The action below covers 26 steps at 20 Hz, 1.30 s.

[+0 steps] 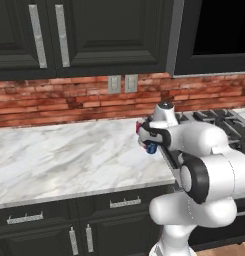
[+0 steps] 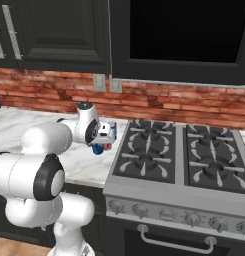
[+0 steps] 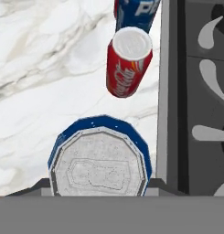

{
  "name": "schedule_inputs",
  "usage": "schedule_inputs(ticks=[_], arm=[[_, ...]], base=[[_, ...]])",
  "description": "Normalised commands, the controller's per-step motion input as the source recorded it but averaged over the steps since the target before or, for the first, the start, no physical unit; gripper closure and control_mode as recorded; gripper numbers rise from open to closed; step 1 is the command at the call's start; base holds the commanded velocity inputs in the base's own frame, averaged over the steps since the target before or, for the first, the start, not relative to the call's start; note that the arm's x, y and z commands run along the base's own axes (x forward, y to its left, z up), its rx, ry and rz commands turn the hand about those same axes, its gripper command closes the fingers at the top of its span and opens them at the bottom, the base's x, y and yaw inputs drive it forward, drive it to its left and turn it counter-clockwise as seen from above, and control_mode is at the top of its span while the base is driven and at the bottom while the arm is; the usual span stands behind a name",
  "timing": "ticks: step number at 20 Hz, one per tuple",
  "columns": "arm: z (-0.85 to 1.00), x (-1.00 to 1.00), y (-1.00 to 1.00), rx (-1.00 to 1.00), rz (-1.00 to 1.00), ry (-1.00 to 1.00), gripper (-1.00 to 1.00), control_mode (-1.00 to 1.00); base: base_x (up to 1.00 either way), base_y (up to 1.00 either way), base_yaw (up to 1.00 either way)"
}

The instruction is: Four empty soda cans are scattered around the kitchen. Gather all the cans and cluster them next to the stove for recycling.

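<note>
Claw [image 1: 150, 146] clamped on a blue silver-topped soda can [image 3: 100, 157].
Beyond it stand a red can [image 3: 128, 61] and another blue can [image 3: 136, 13], beside the steel stove [image 2: 179, 165].

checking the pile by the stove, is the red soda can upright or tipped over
Upright: in the hand view the red cylindrical soda can shows its round silver top facing the camera, standing on the white marble counter beside the stainless steel stove.
</note>
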Motion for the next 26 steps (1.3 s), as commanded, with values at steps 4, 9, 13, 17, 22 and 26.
schedule_inputs(ticks=[4,9,13,17,22,26], arm=[[-0.26,0.17,0.0,0.01,0.0,0.0,1.0,-1.0],[-0.23,0.12,0.0,0.01,0.0,0.01,1.0,-1.0],[-0.08,0.11,0.0,0.0,0.0,0.06,1.0,-1.0],[-0.04,0.15,0.0,0.0,0.0,0.09,1.0,-1.0],[-0.07,0.12,0.0,0.0,0.0,0.09,1.0,-1.0],[-0.16,0.08,0.0,0.0,0.0,0.04,1.0,-1.0]], base=[[0.0,0.0,0.0],[0.0,0.0,0.0],[0.0,0.0,0.0],[0.0,0.0,0.0],[0.0,0.0,0.0],[0.0,0.0,0.0]])
